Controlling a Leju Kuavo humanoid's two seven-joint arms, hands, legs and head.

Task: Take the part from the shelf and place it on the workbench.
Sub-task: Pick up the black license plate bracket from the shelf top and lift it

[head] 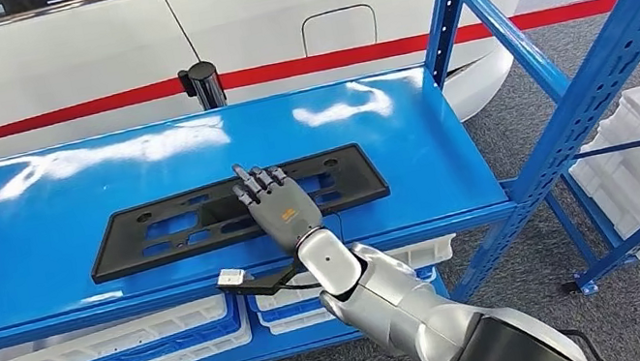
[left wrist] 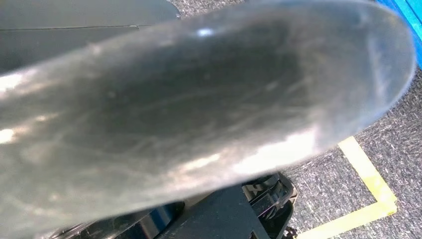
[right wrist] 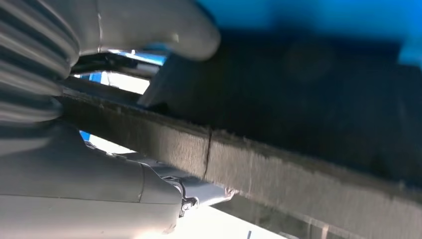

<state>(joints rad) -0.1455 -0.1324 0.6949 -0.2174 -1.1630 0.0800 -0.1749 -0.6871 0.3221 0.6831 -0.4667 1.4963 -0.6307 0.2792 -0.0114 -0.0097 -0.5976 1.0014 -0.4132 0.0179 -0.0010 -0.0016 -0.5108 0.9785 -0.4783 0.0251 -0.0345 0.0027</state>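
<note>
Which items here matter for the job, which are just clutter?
Job:
black part, lying flat
blue shelf under it
right hand, fingers at the part's far edge

Clutter:
white trays on the lower level
white car behind
second blue rack alongside
</note>
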